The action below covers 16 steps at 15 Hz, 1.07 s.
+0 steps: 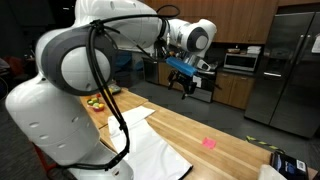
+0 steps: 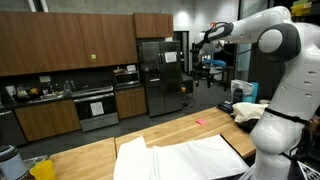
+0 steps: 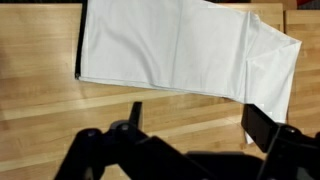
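The gripper [image 3: 195,128] hangs released, jaws wide apart, above a white cloth [image 3: 180,48] on the wooden counter [image 3: 35,110]. The wrist view crops the cloth's top edge, and a small pink object [image 1: 208,143] on the counter shows only in the exterior views.

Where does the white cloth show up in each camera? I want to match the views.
In an exterior view: the white cloth lies low at centre, just beside the arm's base.
In an exterior view: it spreads along the bottom edge, from centre toward the right.
Wrist view: it fills most of the upper half.
Shared landmark: the wooden table under the cloth, seen in all three.
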Each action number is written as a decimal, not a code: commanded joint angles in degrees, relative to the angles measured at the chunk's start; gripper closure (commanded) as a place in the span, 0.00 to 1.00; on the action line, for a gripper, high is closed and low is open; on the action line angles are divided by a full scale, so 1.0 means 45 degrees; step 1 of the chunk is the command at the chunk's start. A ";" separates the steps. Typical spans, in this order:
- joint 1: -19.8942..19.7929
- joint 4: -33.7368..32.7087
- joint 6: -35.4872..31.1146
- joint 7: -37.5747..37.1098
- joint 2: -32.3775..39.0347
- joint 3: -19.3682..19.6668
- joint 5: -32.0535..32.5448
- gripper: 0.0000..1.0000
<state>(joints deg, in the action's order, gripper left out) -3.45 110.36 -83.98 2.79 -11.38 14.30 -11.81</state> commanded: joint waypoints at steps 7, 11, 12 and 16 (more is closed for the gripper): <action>-0.0510 -0.0159 0.0507 0.1790 0.1642 -0.0467 -0.1023 0.00; -0.1336 -0.0634 0.0584 0.2182 0.2861 -0.0139 -0.0476 0.00; -0.1609 -0.0913 0.0673 0.2380 0.3201 -0.0007 -0.0318 0.00; -0.2437 -0.2122 0.0777 0.3380 0.4344 0.0250 0.1126 0.00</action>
<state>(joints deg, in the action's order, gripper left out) -12.23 106.72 -83.11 14.66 4.05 14.87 -10.36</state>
